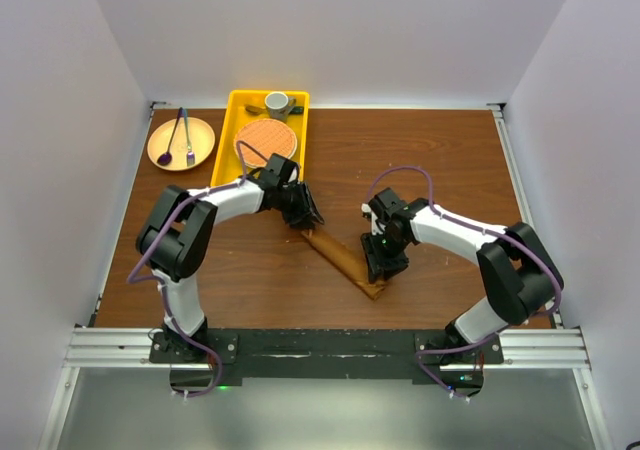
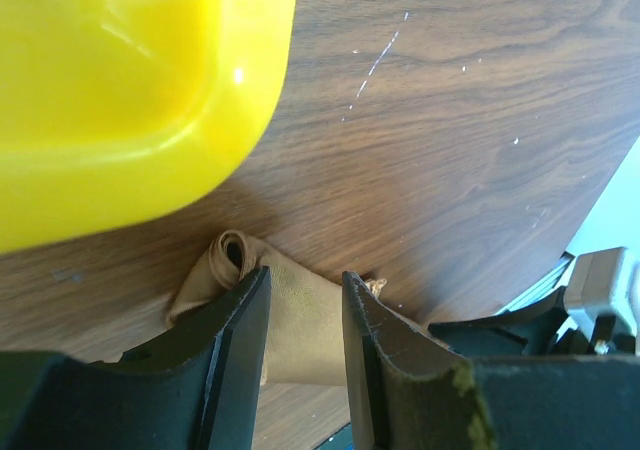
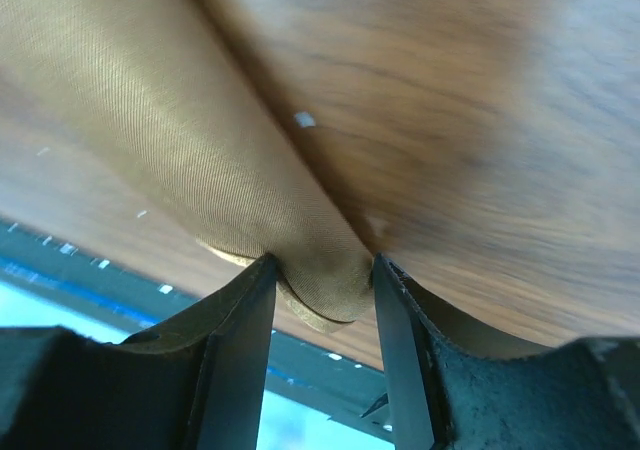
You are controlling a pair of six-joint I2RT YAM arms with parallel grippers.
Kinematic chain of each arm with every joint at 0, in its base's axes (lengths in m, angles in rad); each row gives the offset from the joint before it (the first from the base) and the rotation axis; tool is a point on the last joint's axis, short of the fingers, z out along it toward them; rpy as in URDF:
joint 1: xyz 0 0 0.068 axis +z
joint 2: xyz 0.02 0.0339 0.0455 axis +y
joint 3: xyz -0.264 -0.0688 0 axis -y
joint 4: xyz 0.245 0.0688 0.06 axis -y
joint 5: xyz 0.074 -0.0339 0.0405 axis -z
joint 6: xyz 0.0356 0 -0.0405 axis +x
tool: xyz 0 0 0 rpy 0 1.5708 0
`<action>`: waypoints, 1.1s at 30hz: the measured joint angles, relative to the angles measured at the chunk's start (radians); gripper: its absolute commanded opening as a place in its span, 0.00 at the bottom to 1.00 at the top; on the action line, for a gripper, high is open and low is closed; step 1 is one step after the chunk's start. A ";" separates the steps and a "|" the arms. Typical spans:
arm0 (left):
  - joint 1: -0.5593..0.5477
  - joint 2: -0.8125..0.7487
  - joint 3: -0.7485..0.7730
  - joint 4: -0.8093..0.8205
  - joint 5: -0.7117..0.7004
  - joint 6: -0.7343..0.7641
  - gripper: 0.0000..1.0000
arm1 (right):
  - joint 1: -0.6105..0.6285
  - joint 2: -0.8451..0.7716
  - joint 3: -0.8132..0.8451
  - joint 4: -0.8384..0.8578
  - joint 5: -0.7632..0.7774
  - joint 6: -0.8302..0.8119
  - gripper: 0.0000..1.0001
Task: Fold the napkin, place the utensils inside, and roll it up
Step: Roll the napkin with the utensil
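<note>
Rust-brown napkin (image 1: 340,255) lies as a thin roll on the bench (image 1: 450,160), one end under the part-open left claw (image 1: 303,215), the other between the fingers of the part-open right claw (image 1: 385,270). It looks light and limp, likely to unroll; holding both ends seems best.

The napkin (image 3: 150,100) is matt woven cloth, the tray (image 2: 100,90) glossy plastic.
</note>
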 measured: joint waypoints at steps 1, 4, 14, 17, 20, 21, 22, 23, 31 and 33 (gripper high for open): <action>0.000 0.002 0.001 0.000 0.000 0.001 0.39 | 0.001 0.000 0.000 0.003 0.012 0.004 0.46; 0.000 0.005 0.010 -0.011 -0.005 0.008 0.39 | 0.018 0.000 0.010 -0.001 0.055 0.008 0.52; 0.005 -0.023 0.171 -0.172 -0.122 0.029 0.50 | 0.225 -0.097 0.199 -0.004 0.223 -0.085 0.73; 0.021 -0.076 0.179 -0.222 -0.156 0.014 0.50 | 0.260 -0.068 0.249 0.021 0.289 -0.139 0.73; 0.058 -0.135 0.173 -0.269 -0.180 0.000 0.51 | 0.305 0.006 0.286 0.045 0.358 -0.189 0.70; 0.080 -0.164 0.154 -0.270 -0.185 -0.005 0.50 | 0.325 0.043 0.301 0.050 0.386 -0.205 0.67; 0.096 -0.184 0.140 -0.277 -0.188 -0.006 0.51 | 0.338 0.068 0.309 0.053 0.402 -0.215 0.66; 0.119 -0.214 0.115 -0.276 -0.189 -0.007 0.50 | 0.352 0.098 0.317 0.058 0.423 -0.225 0.64; 0.221 -0.349 -0.016 -0.309 -0.196 -0.003 0.50 | 0.401 0.227 0.341 0.083 0.497 -0.282 0.58; 0.221 -0.351 -0.029 -0.309 -0.193 -0.003 0.50 | 0.406 0.242 0.344 0.096 0.497 -0.287 0.57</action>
